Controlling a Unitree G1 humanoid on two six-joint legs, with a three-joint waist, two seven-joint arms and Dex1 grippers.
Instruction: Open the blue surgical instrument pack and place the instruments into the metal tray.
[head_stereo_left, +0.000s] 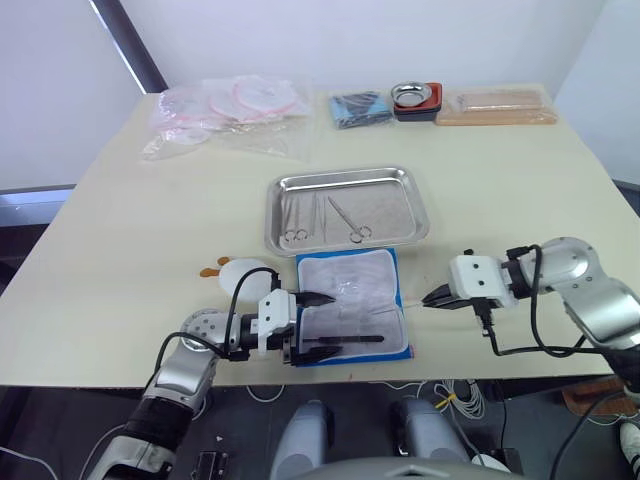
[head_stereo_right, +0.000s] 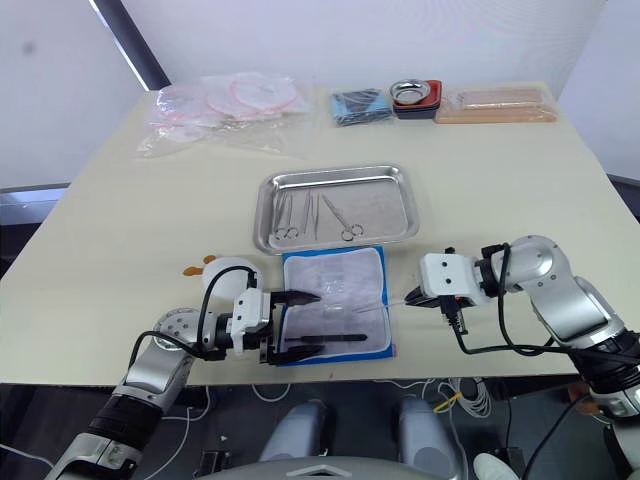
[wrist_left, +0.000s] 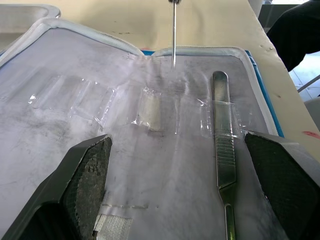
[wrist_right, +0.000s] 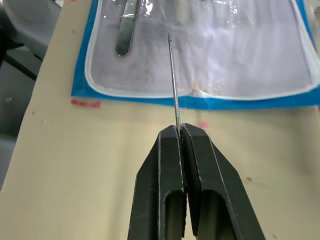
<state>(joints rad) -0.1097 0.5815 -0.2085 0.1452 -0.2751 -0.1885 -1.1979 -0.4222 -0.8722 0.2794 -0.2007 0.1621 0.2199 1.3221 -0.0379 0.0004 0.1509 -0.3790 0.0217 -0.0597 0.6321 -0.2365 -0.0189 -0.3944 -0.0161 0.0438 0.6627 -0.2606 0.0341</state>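
From the head views, the blue pack (head_stereo_left: 350, 305) lies open, lining up, on the table (head_stereo_left: 120, 240) just in front of the metal tray (head_stereo_left: 345, 180). Several instruments (head_stereo_left: 325, 218) already sit in the tray, so the job looks mostly done.

Left wrist view: the left gripper (wrist_left: 177, 195) hangs wide open over the lining, straddling a flat steel handle (wrist_left: 222, 140) tucked in its clear pocket, judged one of the last pieces.

Right wrist view: the right gripper (wrist_right: 181, 131) is clamped on a thin needle-like tool (wrist_right: 173, 80), tip over the pack.

No writing is readable

blue pack (head_stereo_left: 352, 303) (whitish-grey lining), shiny silver tray (head_stereo_left: 345, 208)
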